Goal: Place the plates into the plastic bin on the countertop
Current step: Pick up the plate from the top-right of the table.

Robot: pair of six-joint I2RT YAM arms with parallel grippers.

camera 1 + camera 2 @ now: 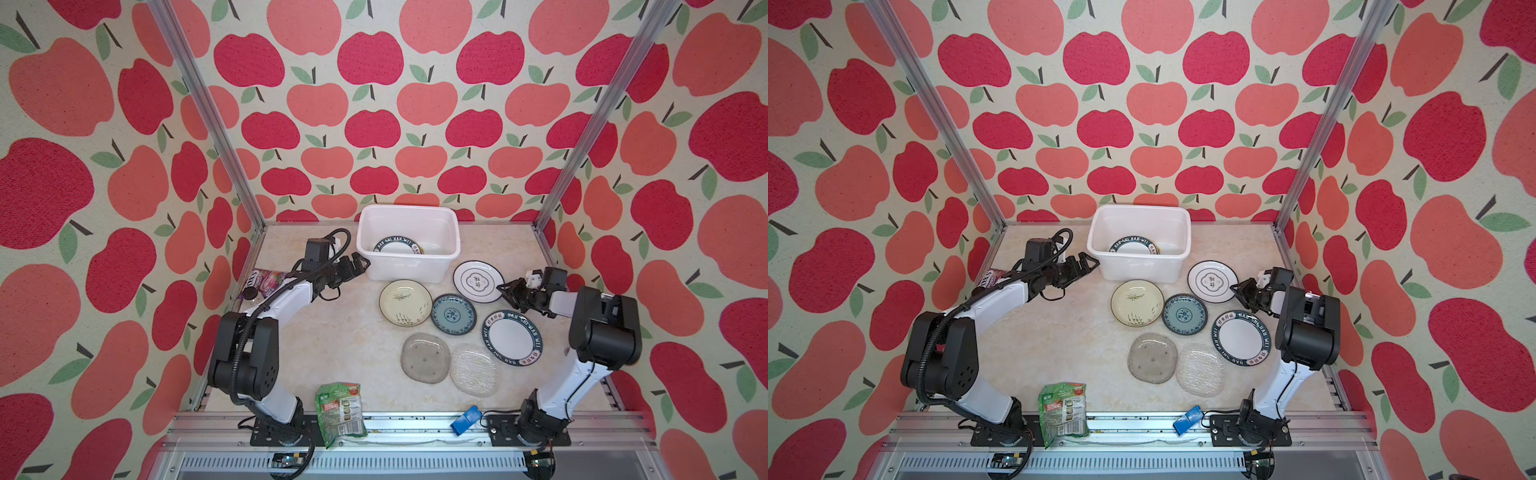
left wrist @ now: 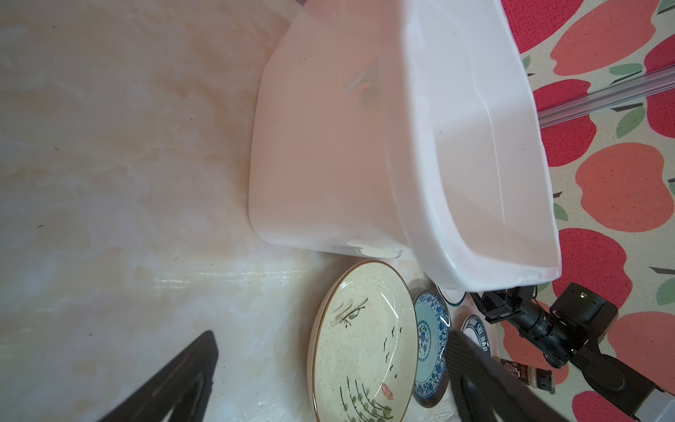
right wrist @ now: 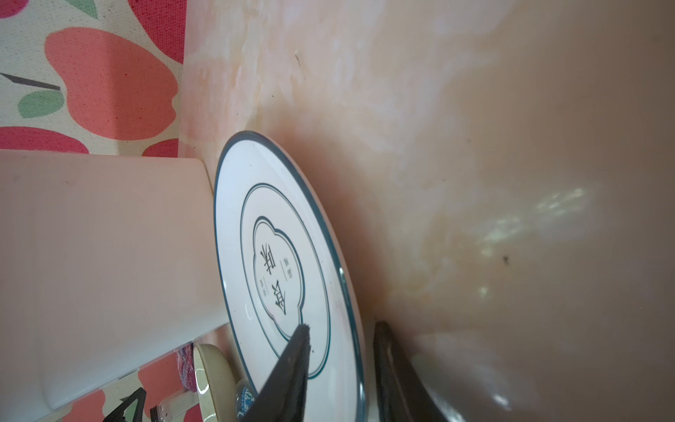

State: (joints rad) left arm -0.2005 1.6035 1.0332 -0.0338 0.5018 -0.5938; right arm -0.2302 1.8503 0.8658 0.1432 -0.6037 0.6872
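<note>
**dishbot_dan:** Right pincer (image 3: 341,325) straddles the rim of the thin-rimmed white plate (image 1: 478,281), which sits on the tabletop (image 1: 332,332) right of centre in a top view, just beside the plastic bin (image 1: 409,270). Can't tell if it's bitten yet. Left pincer (image 1: 359,264) hangs wide open, empty.

**kiln_kat:** Sketchy grab imo. Glossy rim, shallow bite: the plate could pivot and slip out, or clip the bin's rim going over. There's a lettered plate (image 1: 397,247) inside to land on, too.

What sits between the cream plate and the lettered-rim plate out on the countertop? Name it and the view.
The blue patterned plate lies between the cream plate and the lettered-rim plate, close beside both. Both top views show it.
</note>
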